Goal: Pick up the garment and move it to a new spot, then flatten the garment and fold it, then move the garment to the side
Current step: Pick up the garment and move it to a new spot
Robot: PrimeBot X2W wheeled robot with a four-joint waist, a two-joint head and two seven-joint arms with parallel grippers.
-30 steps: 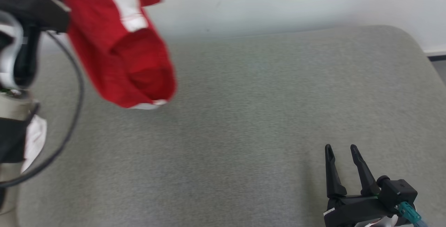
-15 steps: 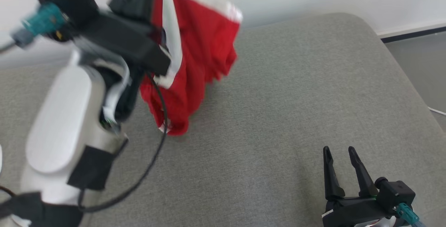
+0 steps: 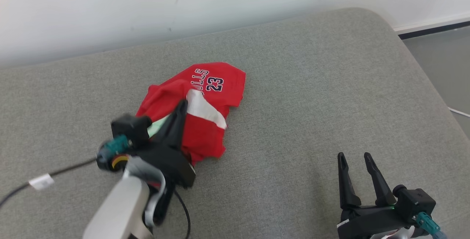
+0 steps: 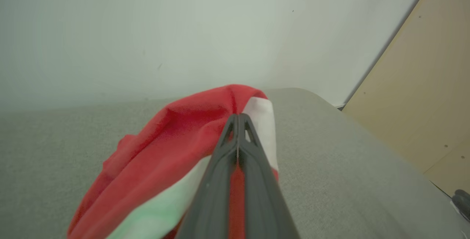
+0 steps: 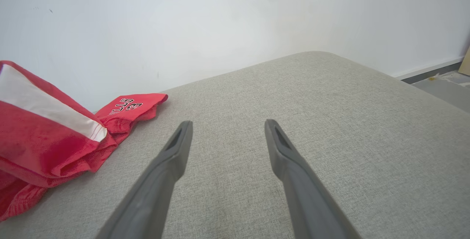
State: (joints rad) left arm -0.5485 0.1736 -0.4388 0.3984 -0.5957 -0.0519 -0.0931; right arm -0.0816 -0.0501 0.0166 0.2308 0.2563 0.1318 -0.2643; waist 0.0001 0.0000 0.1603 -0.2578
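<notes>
Trouble would likely come from the heap itself: the red garment (image 3: 214, 84) lies crumpled on the grey cushion (image 3: 312, 84), its layers doubled over. A release here may leave folds trapped underneath, and a sideways tug could drag the whole bunch instead of spreading it. The left end effector (image 3: 182, 104) is clamped on a fold beside the white stripe. The right end effector (image 3: 354, 155) sits well apart, fingers spread wide, grasping nothing.
</notes>
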